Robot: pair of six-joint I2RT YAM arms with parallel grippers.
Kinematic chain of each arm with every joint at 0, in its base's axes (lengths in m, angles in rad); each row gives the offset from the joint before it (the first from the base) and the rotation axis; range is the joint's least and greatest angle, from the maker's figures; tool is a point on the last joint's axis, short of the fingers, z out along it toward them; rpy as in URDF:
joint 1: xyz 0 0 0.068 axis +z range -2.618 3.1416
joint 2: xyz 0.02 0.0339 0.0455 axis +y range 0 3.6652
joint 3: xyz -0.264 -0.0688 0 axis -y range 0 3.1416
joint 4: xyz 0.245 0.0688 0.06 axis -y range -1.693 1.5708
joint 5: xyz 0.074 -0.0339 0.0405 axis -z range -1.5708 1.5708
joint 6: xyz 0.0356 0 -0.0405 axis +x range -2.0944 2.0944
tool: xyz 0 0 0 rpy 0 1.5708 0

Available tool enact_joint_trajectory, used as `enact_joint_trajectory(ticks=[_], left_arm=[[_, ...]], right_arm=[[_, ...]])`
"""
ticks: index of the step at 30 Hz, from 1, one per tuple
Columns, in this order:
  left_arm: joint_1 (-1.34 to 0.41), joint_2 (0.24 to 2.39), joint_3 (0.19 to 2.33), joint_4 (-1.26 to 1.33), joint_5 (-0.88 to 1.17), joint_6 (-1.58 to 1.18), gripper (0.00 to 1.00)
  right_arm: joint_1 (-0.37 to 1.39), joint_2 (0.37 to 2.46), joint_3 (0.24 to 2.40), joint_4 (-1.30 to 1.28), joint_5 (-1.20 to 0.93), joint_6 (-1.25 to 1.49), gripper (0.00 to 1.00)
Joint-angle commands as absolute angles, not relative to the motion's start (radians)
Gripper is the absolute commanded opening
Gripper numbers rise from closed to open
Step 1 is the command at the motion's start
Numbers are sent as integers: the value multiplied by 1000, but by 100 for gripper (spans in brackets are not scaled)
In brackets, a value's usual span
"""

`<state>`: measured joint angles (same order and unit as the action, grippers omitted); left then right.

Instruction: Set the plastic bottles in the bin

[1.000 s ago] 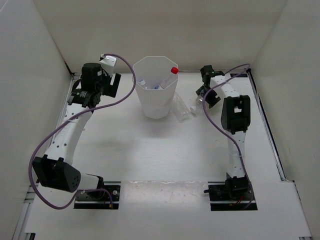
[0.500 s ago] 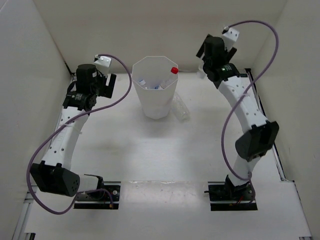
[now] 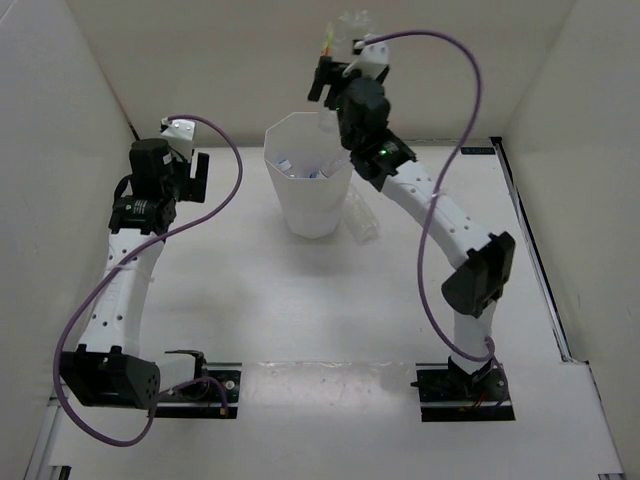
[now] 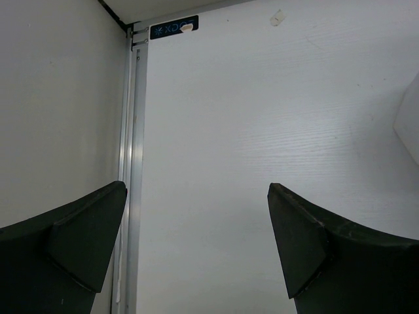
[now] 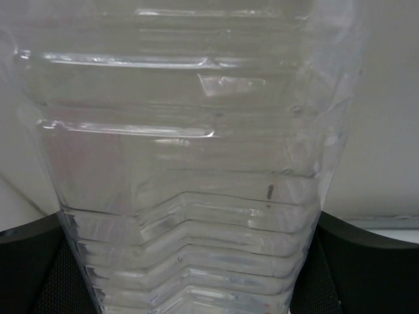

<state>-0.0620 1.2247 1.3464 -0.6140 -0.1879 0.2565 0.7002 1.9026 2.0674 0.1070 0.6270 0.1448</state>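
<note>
While the white counter (image 3: pixel 300 320) carries a tall, white, translucent plastic bin with faceted walls (image 3: pixel 308 205) toward its far side, the right claw (image 5: pixel 190 261) hangs high by the bin's far rim, pinching a clear ribbed plastic bottle (image 5: pixel 190 150). The left claw (image 4: pixel 196 190) is spread wide over the counter, left of the bin. Small bottles (image 3: pixel 303 170) lie inside the bin; another clear one (image 3: pixel 362 222) lies on the counter just beside its right wall.
</note>
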Motion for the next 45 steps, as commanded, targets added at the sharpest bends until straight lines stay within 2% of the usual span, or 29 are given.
enact_joint_trajectory(ticks=[1,4,6,7,9,10,12,19,35,37,40,45], left_arm=[[-54,1186,1324,-621,-190,242,100],[-54,1177,1302,-630,-181,233,100],[-44,1166,1290,-630,-181,233,100],[-44,1166,1290,-630,-181,233,100],[-44,1166,1290,-630,-181,233,100],[-44,1166,1290,-630,-181,233,100],[-44,1175,1290,-630,-172,222,100],[-44,1193,1299,-630,-152,222,100],[-44,1174,1298,-640,-152,222,100],[-44,1173,1289,-640,-152,222,100],[-35,1163,1279,-640,-161,222,100],[-26,1163,1261,-640,-152,203,100]], right_arm=[[733,1963,2137,117,615,94,52],[742,1987,2140,49,615,133,55],[742,1959,2100,40,615,146,61],[742,1932,2050,31,595,146,71],[742,1910,2019,-13,516,155,80],[742,1910,2019,-38,487,155,90],[742,1901,2031,-104,430,164,100],[742,1881,2068,-144,407,152,100],[720,1784,2079,-222,531,118,100],[665,1743,2100,-297,488,136,100],[542,1682,2143,-455,314,210,100],[309,1600,1985,-587,16,290,100]])
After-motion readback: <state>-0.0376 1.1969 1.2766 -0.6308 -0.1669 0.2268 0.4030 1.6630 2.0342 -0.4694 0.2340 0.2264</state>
